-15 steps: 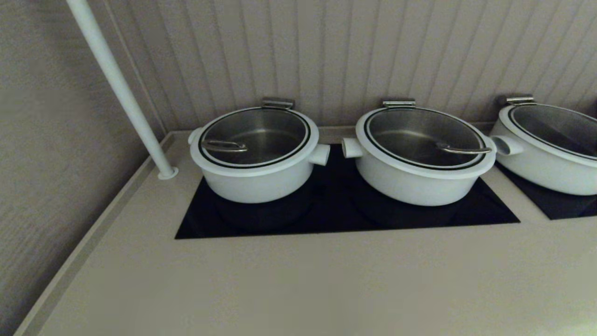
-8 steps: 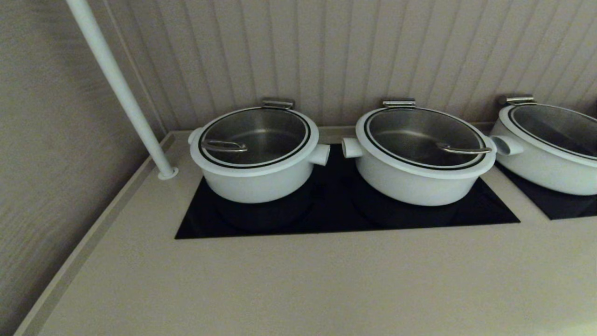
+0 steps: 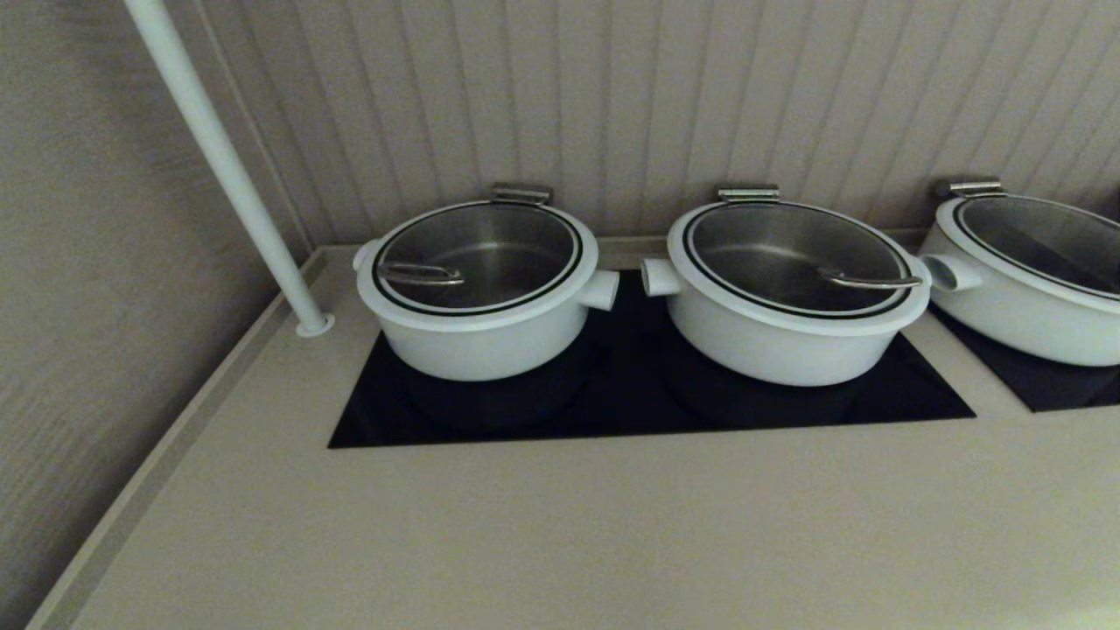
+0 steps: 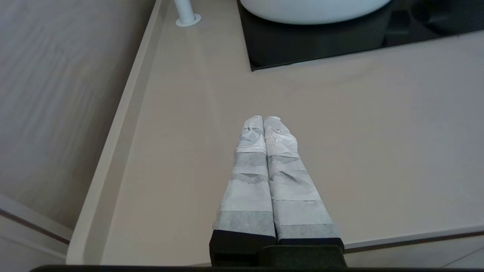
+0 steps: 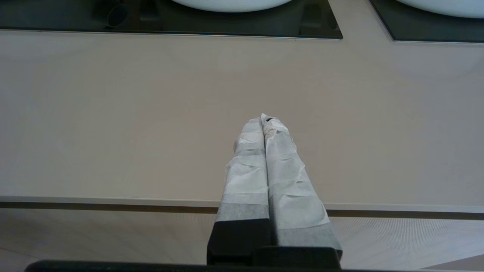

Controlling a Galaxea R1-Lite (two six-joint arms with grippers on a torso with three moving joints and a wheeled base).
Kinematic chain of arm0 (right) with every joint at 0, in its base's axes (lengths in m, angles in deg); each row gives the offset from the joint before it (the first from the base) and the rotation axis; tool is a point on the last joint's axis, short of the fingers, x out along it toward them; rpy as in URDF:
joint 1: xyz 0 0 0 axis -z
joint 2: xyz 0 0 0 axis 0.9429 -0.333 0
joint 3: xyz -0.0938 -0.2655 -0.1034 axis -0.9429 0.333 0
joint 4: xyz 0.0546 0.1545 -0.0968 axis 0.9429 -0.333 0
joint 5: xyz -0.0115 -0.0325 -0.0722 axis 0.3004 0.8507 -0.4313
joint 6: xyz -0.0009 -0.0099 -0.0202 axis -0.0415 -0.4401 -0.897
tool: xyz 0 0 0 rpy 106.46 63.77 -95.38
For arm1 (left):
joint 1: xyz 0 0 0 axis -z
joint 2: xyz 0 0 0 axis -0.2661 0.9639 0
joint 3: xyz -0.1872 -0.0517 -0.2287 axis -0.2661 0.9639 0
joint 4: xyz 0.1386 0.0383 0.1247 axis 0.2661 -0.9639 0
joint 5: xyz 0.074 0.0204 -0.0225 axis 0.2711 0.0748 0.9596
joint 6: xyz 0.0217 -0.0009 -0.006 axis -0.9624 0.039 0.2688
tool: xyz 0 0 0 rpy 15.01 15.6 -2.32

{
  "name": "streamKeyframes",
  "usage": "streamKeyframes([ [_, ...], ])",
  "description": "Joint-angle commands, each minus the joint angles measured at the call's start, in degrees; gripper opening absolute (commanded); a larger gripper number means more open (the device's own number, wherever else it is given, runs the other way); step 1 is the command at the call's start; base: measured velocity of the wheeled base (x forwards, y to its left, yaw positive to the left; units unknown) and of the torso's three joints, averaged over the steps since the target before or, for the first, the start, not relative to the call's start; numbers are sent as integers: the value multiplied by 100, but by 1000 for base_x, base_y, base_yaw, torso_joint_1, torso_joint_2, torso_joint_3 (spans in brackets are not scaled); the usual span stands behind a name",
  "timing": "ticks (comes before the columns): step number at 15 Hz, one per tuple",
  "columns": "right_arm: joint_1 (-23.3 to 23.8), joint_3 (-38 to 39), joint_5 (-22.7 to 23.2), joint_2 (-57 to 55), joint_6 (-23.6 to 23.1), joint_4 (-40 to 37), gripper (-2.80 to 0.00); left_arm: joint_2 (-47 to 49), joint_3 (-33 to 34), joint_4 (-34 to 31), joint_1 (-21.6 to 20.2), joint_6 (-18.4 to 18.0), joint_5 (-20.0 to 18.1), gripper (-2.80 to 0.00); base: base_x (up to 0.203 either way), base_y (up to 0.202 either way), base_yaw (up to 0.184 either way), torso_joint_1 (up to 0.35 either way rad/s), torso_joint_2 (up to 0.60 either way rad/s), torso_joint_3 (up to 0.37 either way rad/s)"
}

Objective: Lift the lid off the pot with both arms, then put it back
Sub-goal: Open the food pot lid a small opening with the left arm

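head view: pot (image 3: 479, 337) sits on the left of the black cooktop (image 3: 630, 402), its lid (image 3: 484, 256) seated flat, loop handle (image 3: 420, 274) near the left edge; a like pot (image 3: 787, 328) stands just beside it. neither arm shows.
left wrist view: left gripper (image 4: 263, 121) hangs over the beige counter (image 4: 189, 151), taped fingers pressed together, holding nothing, well short of the pot.
right wrist view: right gripper (image 5: 263, 121) likewise closed and empty above the counter's front edge.

Counter (image 3: 560, 542), cooktop (image 3: 630, 402), white pole (image 3: 223, 166)
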Motion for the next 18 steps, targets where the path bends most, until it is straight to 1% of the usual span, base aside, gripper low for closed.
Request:
streamKeyframes([
  [1, 0, -1, 4, -9, -4, -5, -280, -2, -7, -1, 0, -84, -19, -280, 0, 0, 0, 0, 0, 0],
  [2, 0, -1, 4, -9, -4, -5, -280, -2, -48, 9, 0, -127, -44, -280, 0, 0, 0, 0, 0, 0],
  [3, 0, -1, 4, -9, -4, -5, -280, 8, -177, -32, 0, -123, -150, -280, 0, 0, 0, 0, 0, 0],
  [4, -3, -1, 4, -9, -4, -5, -280, 69, -325, -65, 0, -114, -436, -280, 0, 0, 0, 0, 0, 0],
  [6, 0, -1, 4, -9, -4, -5, -280, 403, -555, -71, 0, -112, -795, -280, 0, 0, 0, 0, 0, 0],
  [8, 0, -1, 4, -9, -4, -5, -280, 1028, -942, -47, 16, -107, -1058, -280, 0, 0, 0, 0, 0, 0],
  [12, 0, -1, 4, -9, -4, -5, -280, 2491, -1937, 17, 192, -91, -1575, -280, 0, 0, 0, 0, 0, 0],
  [15, 0, -1, 4, -9, -4, -5, -280, 3465, -2573, 54, 237, -119, -2081, -280, 0, 0, 0, 0, 0, 0],
  [16, 0, -1, 4, -9, -4, -5, -280, 3760, -2738, 73, 245, -132, -2240, -280, 0, 0, 0, 0, 0, 0],
  [18, 0, -1, 4, -9, -4, -5, -280, 4203, -2862, 290, 253, -143, -2378, -280, 0, 0, 0, 0, 0, 0],
])
